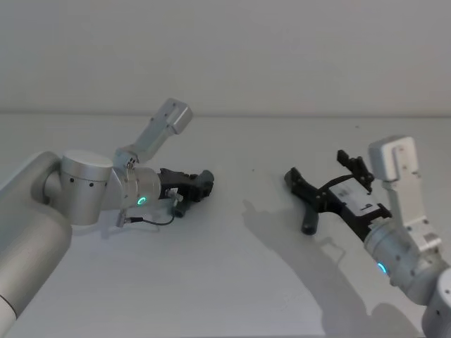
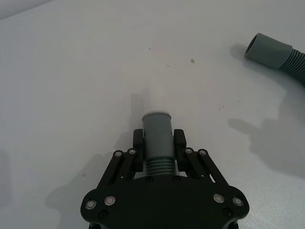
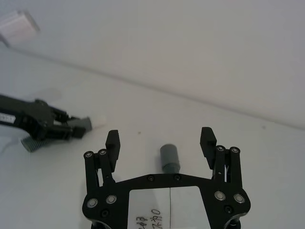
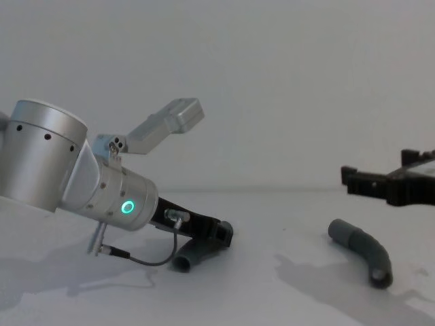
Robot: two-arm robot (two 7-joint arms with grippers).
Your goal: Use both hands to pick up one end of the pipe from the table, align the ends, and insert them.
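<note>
One pipe piece [image 2: 157, 131] is pinched by the left gripper [image 2: 158, 143], low at the left of the table [image 1: 232, 282]. The other piece [image 4: 360, 250] lies at the right beneath the spread right gripper [image 3: 160, 137], which should be lowered astride its cuff [image 3: 169, 153] before closing.

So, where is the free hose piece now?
The free hose piece lies on the table on the robot's right, just below the open right gripper, untouched by its fingers.
</note>
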